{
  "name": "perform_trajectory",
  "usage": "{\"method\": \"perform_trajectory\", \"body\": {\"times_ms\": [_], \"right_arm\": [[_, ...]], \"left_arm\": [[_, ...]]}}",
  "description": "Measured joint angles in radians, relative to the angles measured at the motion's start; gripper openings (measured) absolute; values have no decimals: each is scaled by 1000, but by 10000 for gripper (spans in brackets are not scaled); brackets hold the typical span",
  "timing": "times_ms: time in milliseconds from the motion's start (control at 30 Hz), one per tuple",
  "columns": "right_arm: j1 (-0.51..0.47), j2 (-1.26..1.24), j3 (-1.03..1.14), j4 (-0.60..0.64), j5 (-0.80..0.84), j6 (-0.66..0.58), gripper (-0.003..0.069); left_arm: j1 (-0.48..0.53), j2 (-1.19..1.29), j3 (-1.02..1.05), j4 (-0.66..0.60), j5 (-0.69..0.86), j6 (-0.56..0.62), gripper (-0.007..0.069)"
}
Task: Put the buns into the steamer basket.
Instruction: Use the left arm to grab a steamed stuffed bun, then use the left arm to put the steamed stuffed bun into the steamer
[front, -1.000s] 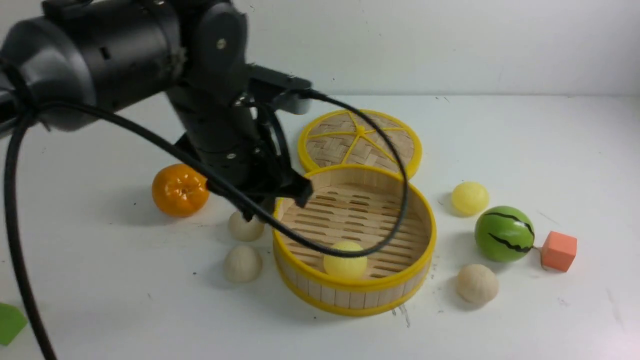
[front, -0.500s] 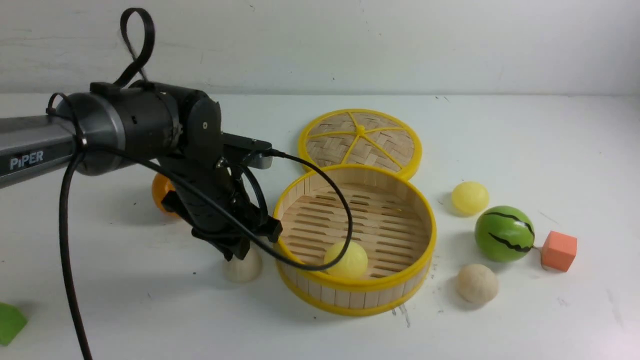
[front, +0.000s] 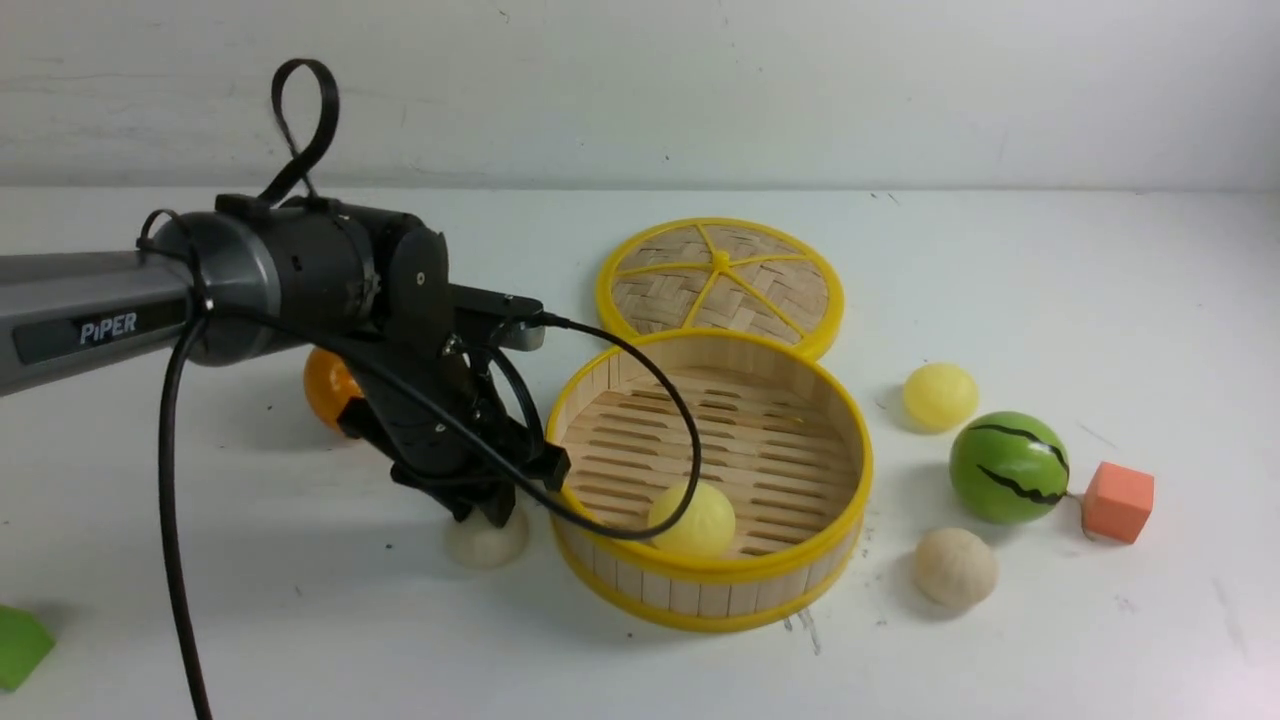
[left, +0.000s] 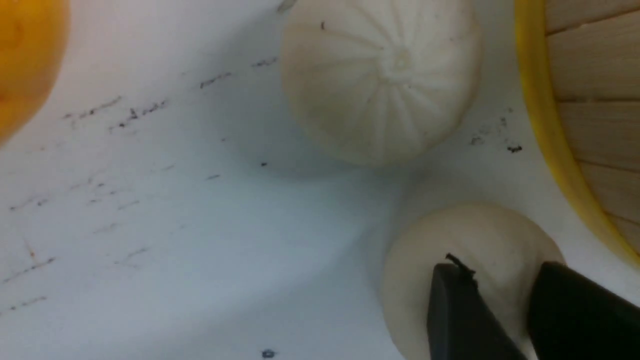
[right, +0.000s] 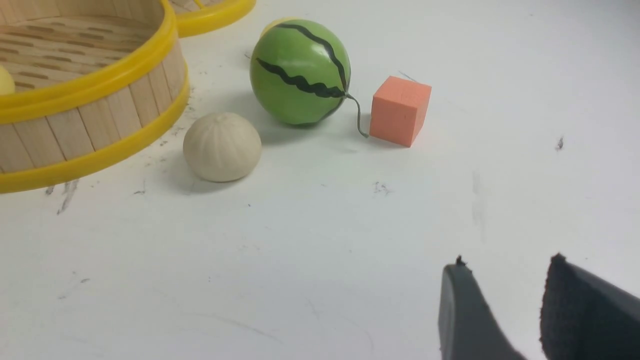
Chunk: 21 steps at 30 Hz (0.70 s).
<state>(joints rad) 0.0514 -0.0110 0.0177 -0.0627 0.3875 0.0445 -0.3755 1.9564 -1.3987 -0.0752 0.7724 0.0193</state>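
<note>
Ringing smooth yellow bun (front: 695, 520): slatted basket (front: 800, 592)

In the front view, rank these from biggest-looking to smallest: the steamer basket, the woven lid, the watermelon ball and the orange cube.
1. steamer basket
2. woven lid, though it lies farther back and is partly hidden
3. watermelon ball
4. orange cube

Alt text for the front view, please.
The left arm's fingers reach down over a cream bun beside the steamer basket, which holds one yellow bun. Its lid lies behind; another yellow bun, a watermelon ball, an orange cube and another cream bun sit to its right.
</note>
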Motion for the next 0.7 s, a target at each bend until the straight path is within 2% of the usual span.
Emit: {"method": "perform_trajectory", "body": {"times_ms": [200,400,567,700], "right_arm": [[0,0,0,0,0,0,239],[0,0,0,0,0,0,239],[0,0,0,0,0,0,239],[0,0,0,0,0,0,239]], "left_arm": [[0,-1,-26,0,51,3,-4],[-43,-81,-177,-15,188,7,-13],[-123,-85,-307,-31,187,38,-13],[-142,11,-351,-30,177,36,-13]]}}
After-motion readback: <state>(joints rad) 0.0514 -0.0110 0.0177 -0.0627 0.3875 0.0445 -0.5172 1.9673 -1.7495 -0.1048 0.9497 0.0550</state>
